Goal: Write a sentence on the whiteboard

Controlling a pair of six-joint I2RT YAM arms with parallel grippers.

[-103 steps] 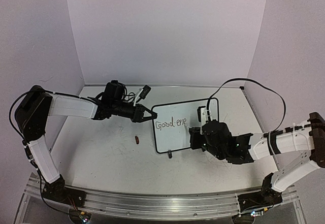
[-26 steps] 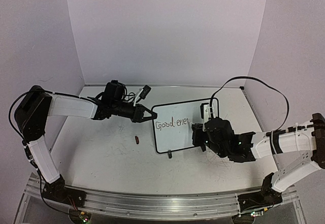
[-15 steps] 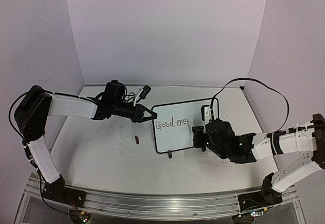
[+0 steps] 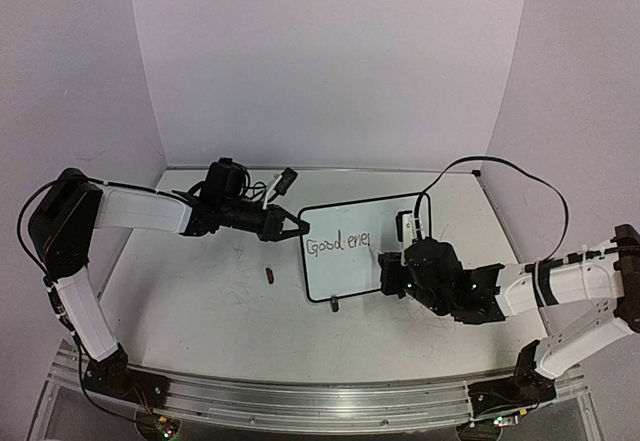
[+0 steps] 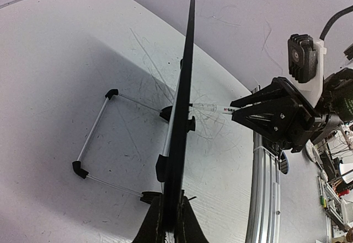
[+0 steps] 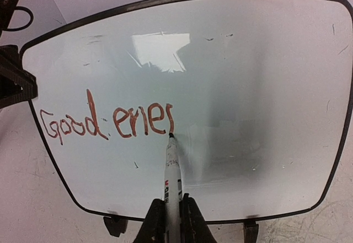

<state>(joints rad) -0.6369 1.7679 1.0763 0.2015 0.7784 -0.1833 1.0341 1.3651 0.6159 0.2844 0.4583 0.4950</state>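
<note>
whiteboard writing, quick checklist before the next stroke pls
1. Left gripper clamped on the whiteboard edge: ok.
2. Right gripper shut on the marker: ok.
3. Marker tip touching the board at the end of the last letter: ok.
4. Sentence finished: not ok, it reads "Good ene" plus a part-drawn letter.
5. Bare board to the right for more words: ok.
6. Ink left in the marker: cannot tell.
</note>
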